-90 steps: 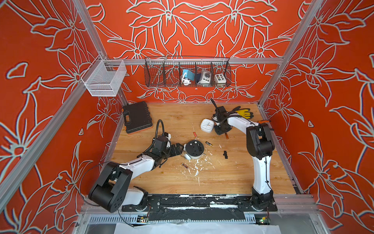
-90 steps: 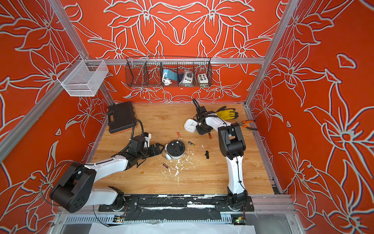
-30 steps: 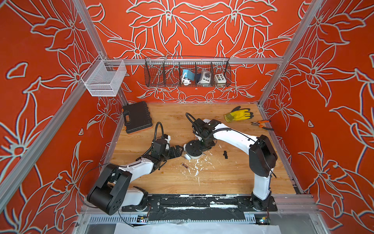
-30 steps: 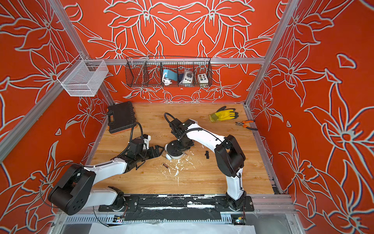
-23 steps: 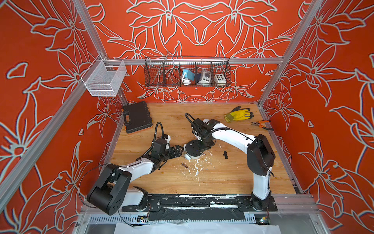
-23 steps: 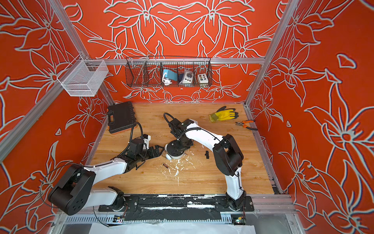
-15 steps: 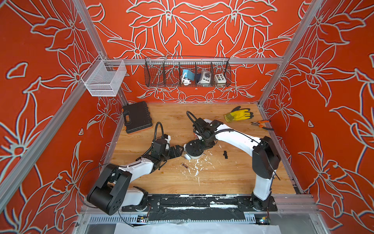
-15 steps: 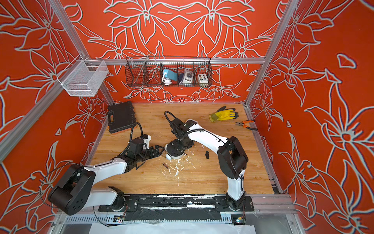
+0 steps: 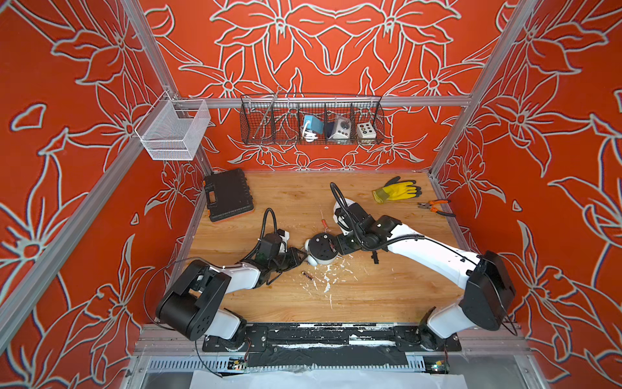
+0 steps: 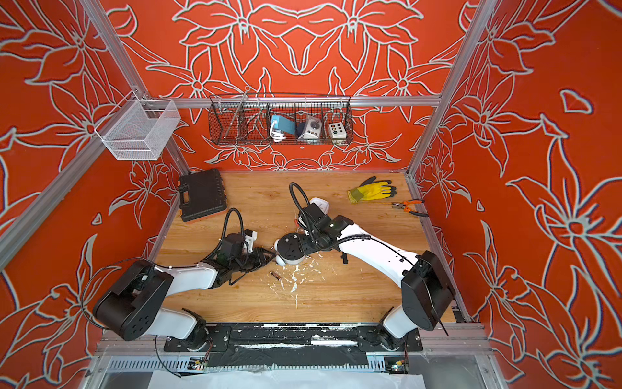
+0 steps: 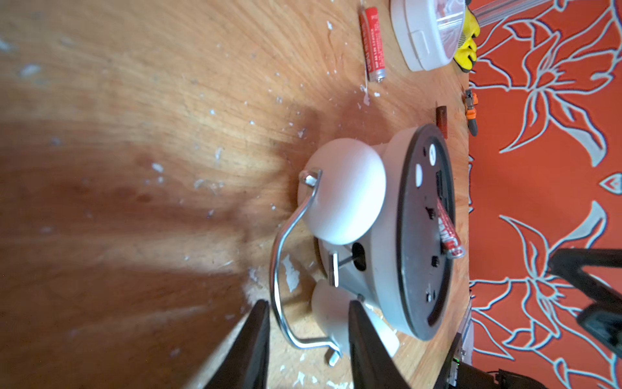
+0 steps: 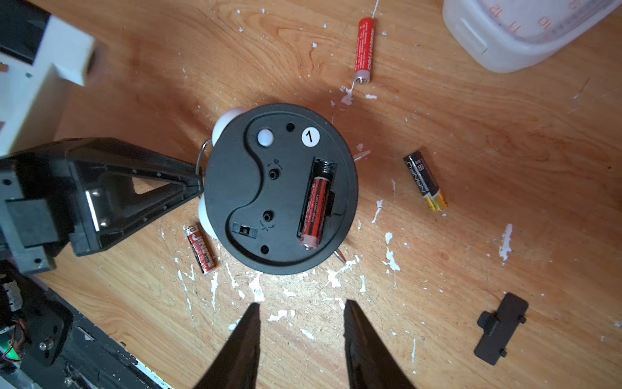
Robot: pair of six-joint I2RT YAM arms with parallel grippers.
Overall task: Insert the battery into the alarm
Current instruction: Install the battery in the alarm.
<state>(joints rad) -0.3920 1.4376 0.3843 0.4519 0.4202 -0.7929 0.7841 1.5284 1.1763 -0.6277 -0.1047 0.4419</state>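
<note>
The battery (image 12: 314, 210) lies in the compartment (image 12: 323, 165) on the right side of the alarm (image 12: 269, 188), which rests face down at the middle of the counter (image 12: 471, 134) in both top views. It is not seated. In the left wrist view the battery (image 11: 447, 232) has one end standing up off the black back, and in the right wrist view its lower end rides on the compartment's rim. The right hand (image 12: 299, 336) is off it now, parted to a middling gap with nothing between the fingers, and it hovers at the bottom of its own view just short of the alarm. A second ago it was nearly closed over the alarm, so the battery has just been let go. The left hand (image 11: 308, 323) has drawn in from wide to narrow. One finger is against the wire handle (image 11: 279, 256) and the other against the lower bell (image 11: 328, 310), so it looks to be holding the alarm by them. Placing seems done and pressing remains: with the alarm braced, the raised end likely needs a push down. Around the alarm lie three spares (image 12: 363, 50), the cover (image 12: 501, 330) at lower right and a white clock (image 12: 521, 30) at upper right.
</note>
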